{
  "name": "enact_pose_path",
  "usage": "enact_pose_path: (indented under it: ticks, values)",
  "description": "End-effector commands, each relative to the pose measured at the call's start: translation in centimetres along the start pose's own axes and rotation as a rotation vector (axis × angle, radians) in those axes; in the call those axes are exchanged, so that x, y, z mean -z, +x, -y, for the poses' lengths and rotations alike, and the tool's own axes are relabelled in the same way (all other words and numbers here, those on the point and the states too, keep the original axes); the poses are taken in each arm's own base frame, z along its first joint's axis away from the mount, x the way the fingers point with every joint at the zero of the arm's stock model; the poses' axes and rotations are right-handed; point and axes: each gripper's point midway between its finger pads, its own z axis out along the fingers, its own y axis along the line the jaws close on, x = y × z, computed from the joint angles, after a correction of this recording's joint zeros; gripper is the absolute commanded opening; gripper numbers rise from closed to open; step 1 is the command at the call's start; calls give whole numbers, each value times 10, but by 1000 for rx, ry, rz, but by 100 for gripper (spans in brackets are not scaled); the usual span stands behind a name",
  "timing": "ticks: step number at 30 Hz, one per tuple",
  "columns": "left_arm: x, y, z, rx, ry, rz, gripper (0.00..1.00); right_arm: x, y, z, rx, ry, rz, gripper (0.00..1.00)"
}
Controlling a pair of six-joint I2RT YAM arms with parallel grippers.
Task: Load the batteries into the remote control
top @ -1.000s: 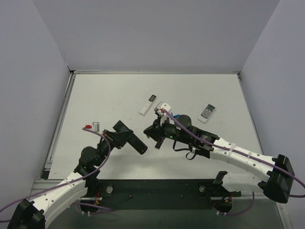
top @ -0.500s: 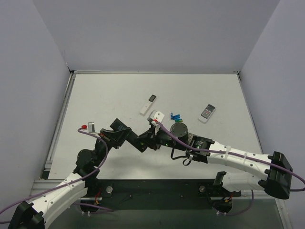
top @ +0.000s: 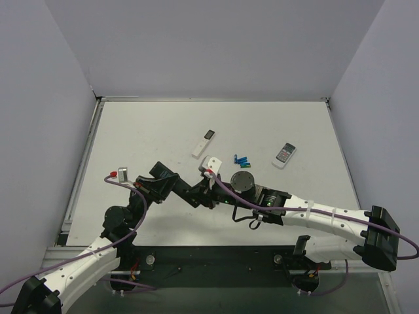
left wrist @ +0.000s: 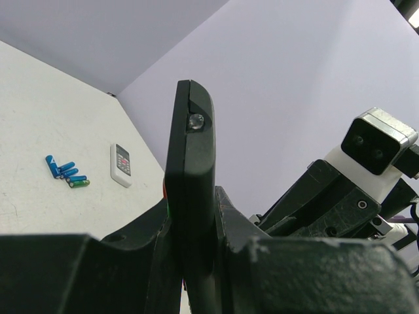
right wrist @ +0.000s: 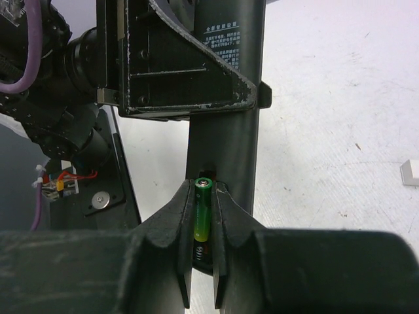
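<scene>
Left gripper [left wrist: 191,216]: fingers clamped on the long slim black plastic remote control [left wrist: 188,144], held edge-on off the table, most of its body standing out past the fingertips. Right gripper [right wrist: 203,196]: fingers pinched on one slim green cylindrical battery [right wrist: 202,216], its tip just beyond the fingertips and close against the remote's back, at what looks like the open cell bay; contact not confirmable. Risks, as I judge them: the cell is held along a narrow line, so a push against the bay's spring could pivot it or shoot it out from between the fingers; the same push could twist the remote in the left fingers; a slight tilt would jam the cell on the bay's edge. Polarity unreadable. A spare green cell [left wrist: 80,184] lies among small blue cells [left wrist: 62,169], well beyond both sets of fingers, near a short white remote with a grey keypad [left wrist: 121,165]; a slim white stick remote [top: 203,142] lies farther off. Surface: matte white tabletop [top: 144,137]. Room: plain lavender walls [top: 216,46] on three sides.
</scene>
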Motion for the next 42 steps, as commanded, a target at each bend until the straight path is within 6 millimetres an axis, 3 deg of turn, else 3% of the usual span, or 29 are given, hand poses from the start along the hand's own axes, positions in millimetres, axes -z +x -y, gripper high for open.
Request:
enact_pose_path:
  ticks: [1, 42]
  values:
    - [-3, -19, 30, 8, 109, 71, 0, -4, -9, -3, 26, -9, 43, 0]
    - [-3, -29, 43, 17, 143, 106, 0, -7, 25, -8, 116, 24, -103, 1]
